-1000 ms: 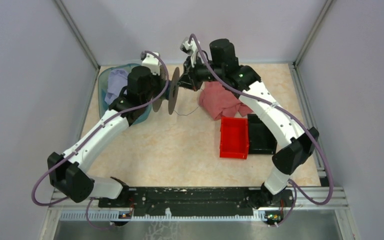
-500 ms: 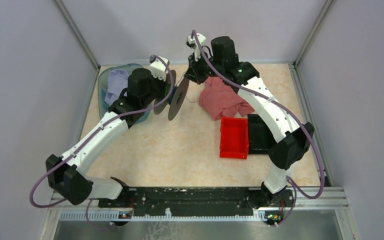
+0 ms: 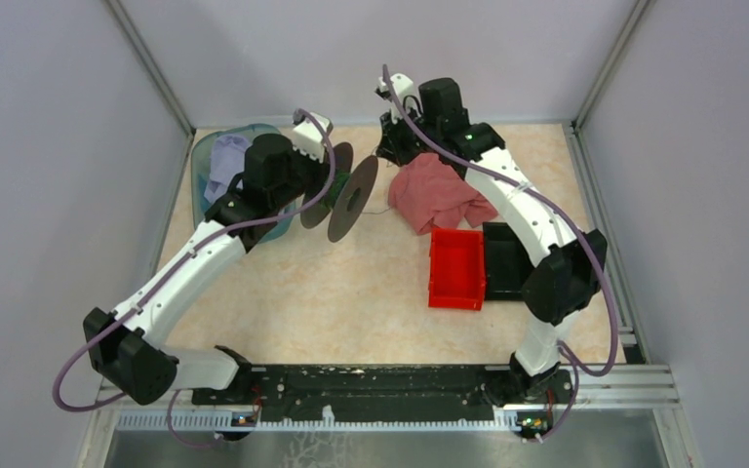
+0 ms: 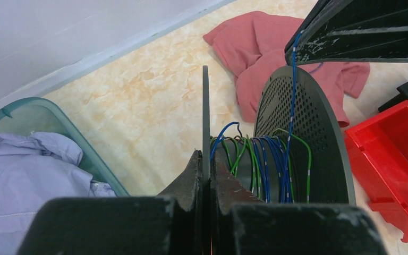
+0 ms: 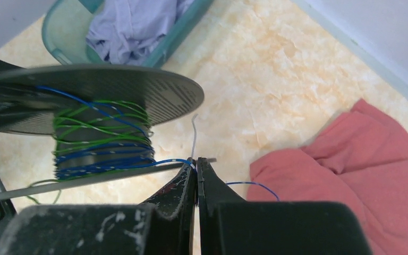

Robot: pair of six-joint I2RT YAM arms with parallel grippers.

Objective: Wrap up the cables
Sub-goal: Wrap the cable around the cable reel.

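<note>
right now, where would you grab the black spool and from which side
Grip the rim of the spool's near flange, coming edge-on from outside the disc, as the left gripper does. It is thin and flat, so the jaws pinch its two faces; the core between the flanges is covered in blue and green wire, better left free.

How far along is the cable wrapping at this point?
Done: many green and blue turns sit on the spool. In hand: left tool clamps the spool's flange; right tool pinches the blue wire. Left: a loose tail beyond that tool, near the red cloth.
</note>
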